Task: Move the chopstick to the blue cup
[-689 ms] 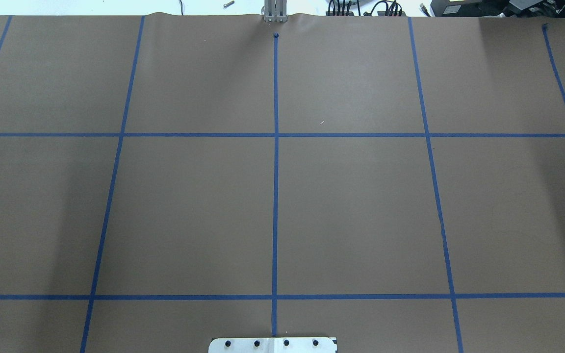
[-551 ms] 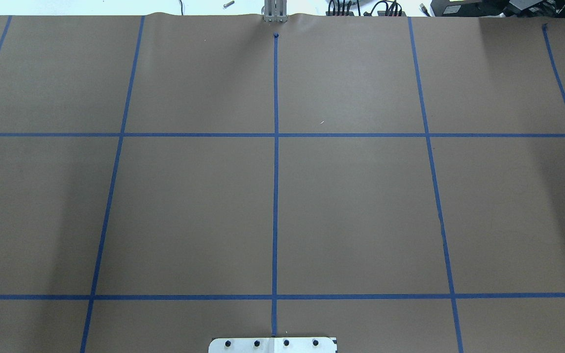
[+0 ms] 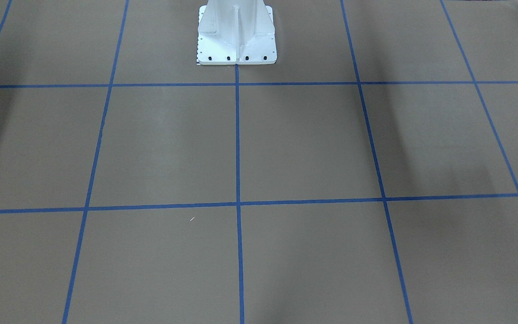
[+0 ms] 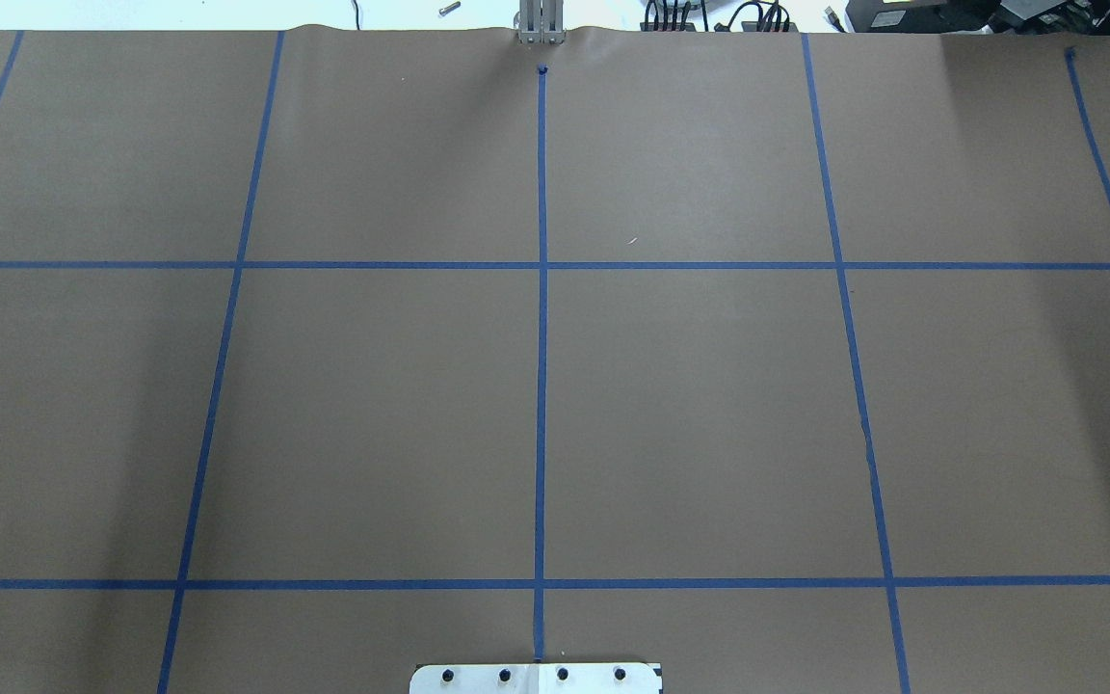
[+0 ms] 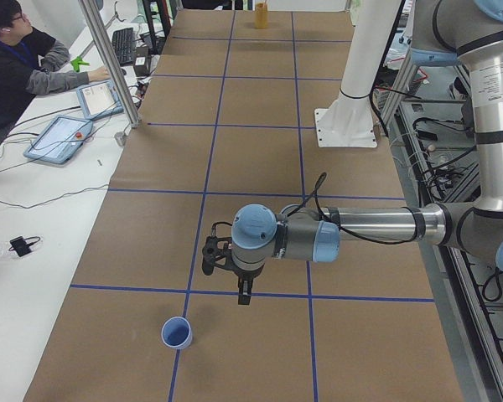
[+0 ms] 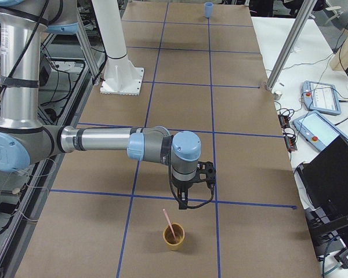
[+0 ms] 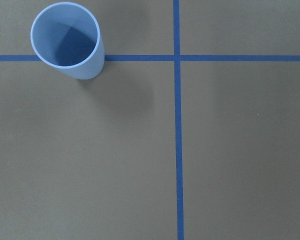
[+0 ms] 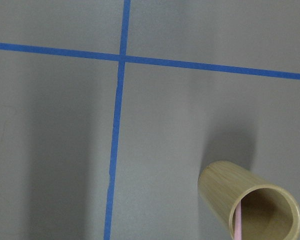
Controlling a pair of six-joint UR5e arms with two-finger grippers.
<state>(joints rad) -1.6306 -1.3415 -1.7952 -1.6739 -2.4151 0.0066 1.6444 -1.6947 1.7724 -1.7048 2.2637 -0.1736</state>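
The pale blue cup stands upright on a tape line at the table's left end, also seen as the blue cup in the exterior left view. My left gripper hangs above the table a little beyond it; I cannot tell whether it is open or shut. At the table's right end one pink chopstick leans in a tan bamboo cup. My right gripper hovers just behind that cup, state unclear. The right wrist view shows the bamboo cup with the chopstick inside. The overhead and front views show neither grippers nor cups.
Brown paper with blue tape lines covers the table. The white robot pedestal stands at mid-table. A person sits at a side bench with tablets. A metal post and a dark monitor stand on the operators' side.
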